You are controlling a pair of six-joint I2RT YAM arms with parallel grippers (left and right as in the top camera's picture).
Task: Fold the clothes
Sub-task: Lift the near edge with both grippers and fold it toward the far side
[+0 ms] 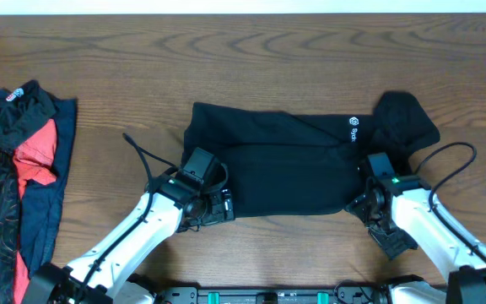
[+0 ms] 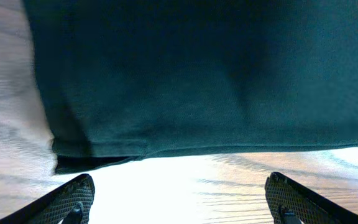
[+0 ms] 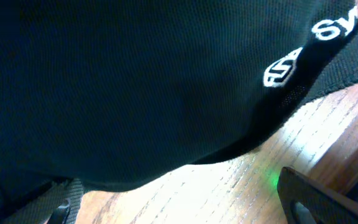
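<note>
A black shirt (image 1: 285,165) with a small white logo (image 1: 354,129) lies partly folded in the middle of the table. My left gripper (image 1: 215,205) is open at its lower left corner; in the left wrist view the black shirt's hem (image 2: 197,74) lies just beyond the open fingers (image 2: 179,199), with bare wood between them. My right gripper (image 1: 366,199) is open at the shirt's lower right edge. In the right wrist view the black fabric (image 3: 135,81) with its white print (image 3: 284,65) hangs over the left finger, and nothing is gripped between the fingers (image 3: 179,199).
A pile of other clothes (image 1: 15,177), black-patterned, red and navy, lies at the table's left edge. A rumpled black sleeve or hood part (image 1: 403,122) sticks out at the shirt's upper right. Wooden table (image 1: 268,59) stretches behind.
</note>
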